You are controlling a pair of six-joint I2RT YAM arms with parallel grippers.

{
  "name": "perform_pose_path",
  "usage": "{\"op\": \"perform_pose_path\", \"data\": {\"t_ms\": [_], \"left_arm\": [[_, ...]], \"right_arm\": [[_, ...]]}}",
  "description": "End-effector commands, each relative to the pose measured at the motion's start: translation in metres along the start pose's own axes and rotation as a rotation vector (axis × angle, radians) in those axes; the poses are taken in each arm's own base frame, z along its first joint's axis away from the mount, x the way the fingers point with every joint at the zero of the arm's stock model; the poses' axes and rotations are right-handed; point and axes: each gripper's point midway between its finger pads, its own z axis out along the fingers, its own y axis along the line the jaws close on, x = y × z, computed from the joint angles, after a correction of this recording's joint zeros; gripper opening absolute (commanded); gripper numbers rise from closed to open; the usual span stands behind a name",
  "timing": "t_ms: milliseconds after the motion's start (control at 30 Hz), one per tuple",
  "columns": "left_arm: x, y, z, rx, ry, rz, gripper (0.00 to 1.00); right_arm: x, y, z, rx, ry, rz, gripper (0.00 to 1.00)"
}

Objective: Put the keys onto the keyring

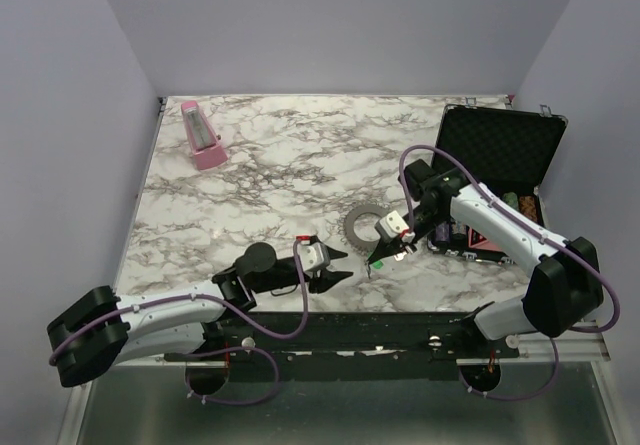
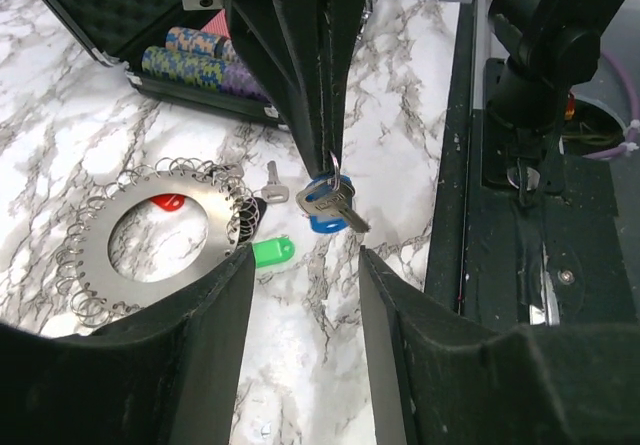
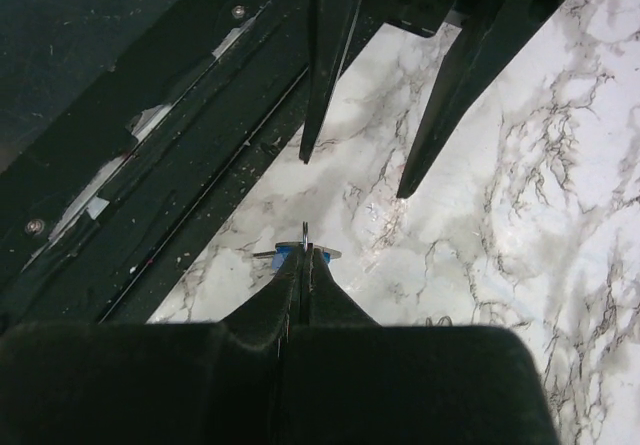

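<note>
The keyring [image 2: 95,265] is a flat grey metal ring with wire loops round its rim; it lies on the marble and also shows in the top view [image 1: 358,227]. A red key head [image 2: 166,203] shows through its hole. A green key [image 2: 272,253] and a bare silver key [image 2: 272,181] lie beside it. My right gripper [image 3: 305,255] is shut on a blue key [image 2: 330,210] and holds it well above the table, near the front edge [image 1: 376,258]. My left gripper [image 2: 305,257] is open and empty, its fingers pointing at the blue key from close by [image 1: 335,270].
An open black case [image 1: 500,150] with stacked poker chips [image 2: 190,50] stands at the right, just behind the keyring. A pink object [image 1: 203,135] stands at the back left. The black mounting rail [image 2: 540,215] runs along the table's near edge.
</note>
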Motion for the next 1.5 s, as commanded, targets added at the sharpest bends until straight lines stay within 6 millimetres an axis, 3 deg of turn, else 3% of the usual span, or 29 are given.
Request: {"op": "perform_pose_path", "data": {"t_ms": [0,167,667,1033,1233,1300,1333,1400,1467], "left_arm": [[-0.017,0.008,0.018,-0.046,-0.043,0.061,0.52],[-0.013,0.016,0.025,-0.086,-0.011,0.064,0.36],[-0.013,0.004,0.036,-0.052,0.028,0.054,0.36],[-0.005,0.011,0.04,-0.092,0.101,0.075,0.25],[0.001,0.012,0.04,-0.093,0.139,0.077,0.13],[0.003,0.011,0.041,-0.089,0.151,0.078,0.0],[0.004,0.012,0.041,-0.089,0.159,0.077,0.0],[0.004,0.012,0.04,-0.095,0.166,0.074,0.0],[0.002,0.014,0.038,-0.113,0.147,0.061,0.0]], "right_arm": [[-0.003,-0.003,0.006,0.01,-0.044,0.051,0.01],[0.003,-0.005,0.004,0.017,-0.009,0.112,0.02],[0.008,-0.009,0.002,0.061,0.025,0.174,0.02],[0.005,-0.008,0.002,0.066,0.019,0.172,0.02],[0.004,-0.008,0.002,0.067,0.014,0.171,0.02],[0.004,-0.007,0.002,0.066,0.013,0.174,0.02],[0.003,-0.007,0.002,0.068,0.011,0.173,0.02],[0.002,-0.007,0.002,0.065,0.006,0.178,0.05],[-0.001,-0.006,0.002,0.068,-0.003,0.183,0.14]]}}
